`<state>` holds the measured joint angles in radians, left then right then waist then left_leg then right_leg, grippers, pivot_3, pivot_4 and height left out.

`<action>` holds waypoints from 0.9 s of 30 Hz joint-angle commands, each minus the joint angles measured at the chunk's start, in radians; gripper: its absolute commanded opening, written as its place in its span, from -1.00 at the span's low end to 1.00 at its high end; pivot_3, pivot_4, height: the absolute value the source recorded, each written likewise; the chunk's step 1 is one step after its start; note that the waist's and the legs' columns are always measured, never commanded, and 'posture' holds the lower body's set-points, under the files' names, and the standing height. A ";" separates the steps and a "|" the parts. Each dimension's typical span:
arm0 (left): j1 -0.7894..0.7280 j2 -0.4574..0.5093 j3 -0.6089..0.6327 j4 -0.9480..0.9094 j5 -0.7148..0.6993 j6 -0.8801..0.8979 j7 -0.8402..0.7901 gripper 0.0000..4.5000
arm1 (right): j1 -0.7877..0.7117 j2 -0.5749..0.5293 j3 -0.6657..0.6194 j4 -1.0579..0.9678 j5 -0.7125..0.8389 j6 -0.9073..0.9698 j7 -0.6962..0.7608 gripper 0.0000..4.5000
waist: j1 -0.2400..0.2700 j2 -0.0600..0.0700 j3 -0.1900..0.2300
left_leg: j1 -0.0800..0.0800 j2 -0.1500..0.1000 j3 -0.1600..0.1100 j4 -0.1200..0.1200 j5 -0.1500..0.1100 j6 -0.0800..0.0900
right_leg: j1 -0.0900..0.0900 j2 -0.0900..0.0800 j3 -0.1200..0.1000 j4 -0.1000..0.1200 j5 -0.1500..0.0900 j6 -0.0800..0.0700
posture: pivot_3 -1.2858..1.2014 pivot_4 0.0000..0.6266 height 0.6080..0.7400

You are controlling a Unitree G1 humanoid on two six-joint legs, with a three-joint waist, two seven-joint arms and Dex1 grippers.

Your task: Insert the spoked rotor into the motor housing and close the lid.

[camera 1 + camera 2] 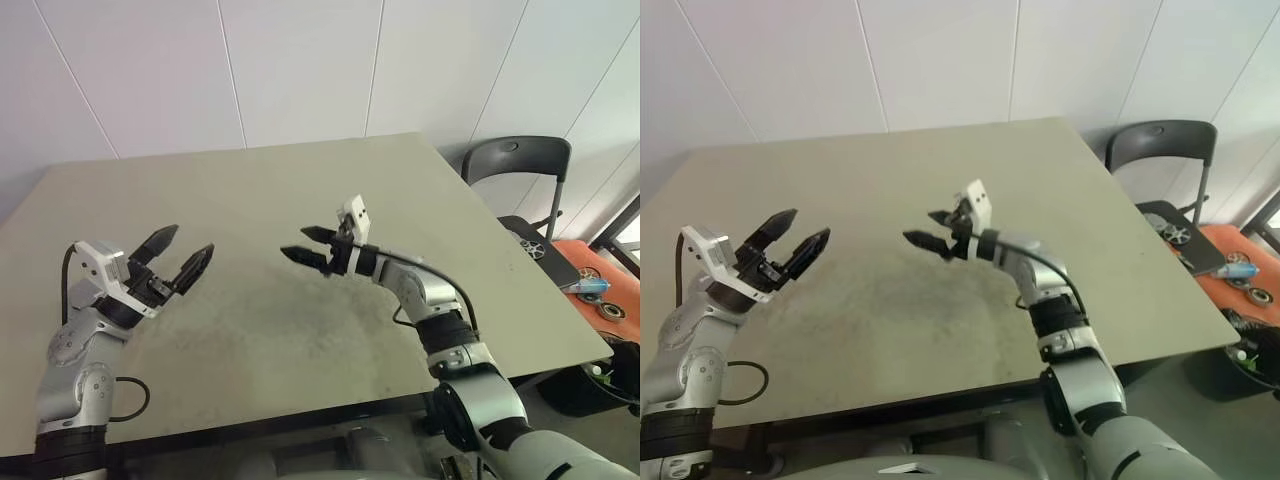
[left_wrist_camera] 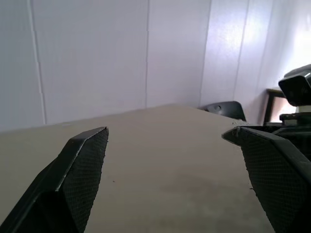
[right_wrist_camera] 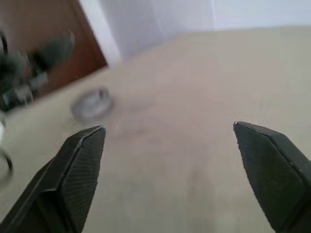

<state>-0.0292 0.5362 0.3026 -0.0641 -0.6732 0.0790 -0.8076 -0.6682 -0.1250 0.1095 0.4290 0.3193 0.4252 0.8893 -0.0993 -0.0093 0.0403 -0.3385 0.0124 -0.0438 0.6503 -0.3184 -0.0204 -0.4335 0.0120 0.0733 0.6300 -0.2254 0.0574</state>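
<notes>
1. Rotor or housing, can't tell which: blurry grey round thing (image 3: 92,104) lying flat on the table (image 1: 300,190), too smeared to call its facing.
2. Left gripper (image 1: 188,241) has its fingers spread wide and empty.
3. Right gripper (image 1: 295,241), at its 3 o'clock, is the same.

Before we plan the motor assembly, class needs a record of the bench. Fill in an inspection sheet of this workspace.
Surface: beige table, darker smudge mid-top.
Job's things: one round grey thing on the table, too blurred to tell whether rotor or housing.
Clutter: nothing seen.
Grippers: left gripper and right gripper open, holding nothing, above the table.
Cables: black cable looping by the left arm; another cable along the right arm.
Surroundings: white panelled wall, dark chair, orange surface with small parts.
</notes>
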 commanded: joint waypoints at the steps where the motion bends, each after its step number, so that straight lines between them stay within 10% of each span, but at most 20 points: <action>1: 0.004 0.027 0.005 -0.041 0.018 0.009 -0.032 1.00 | 0.015 -0.027 0.005 -0.085 0.008 0.000 0.027 0.98 | 0.001 0.000 0.000 | 0.000 0.000 0.000 0.000 0.000 0.000 | 0.000 0.000 0.000 0.000 0.000 0.000 | 0.03 -1.00 1.00; 27: 0.024 0.007 -0.033 -0.022 0.132 -0.035 -0.097 1.00 | 0.080 -0.062 0.045 -0.146 0.002 -0.025 0.082 0.98 | 0.003 0.001 0.001 | 0.001 0.000 0.001 0.002 0.000 0.000 | 0.002 0.000 0.001 0.000 0.000 0.000 | 0.03 -1.00 1.00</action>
<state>0.0230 0.5411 0.2579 -0.0767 -0.5408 0.0651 -0.9031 -0.5672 -0.1909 0.1590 0.3071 0.3189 0.4266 0.9712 -0.0961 -0.0085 0.0411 -0.3372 0.0124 -0.0428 0.6523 -0.3183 -0.0204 -0.4316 0.0123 0.0745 0.6303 -0.2254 0.0572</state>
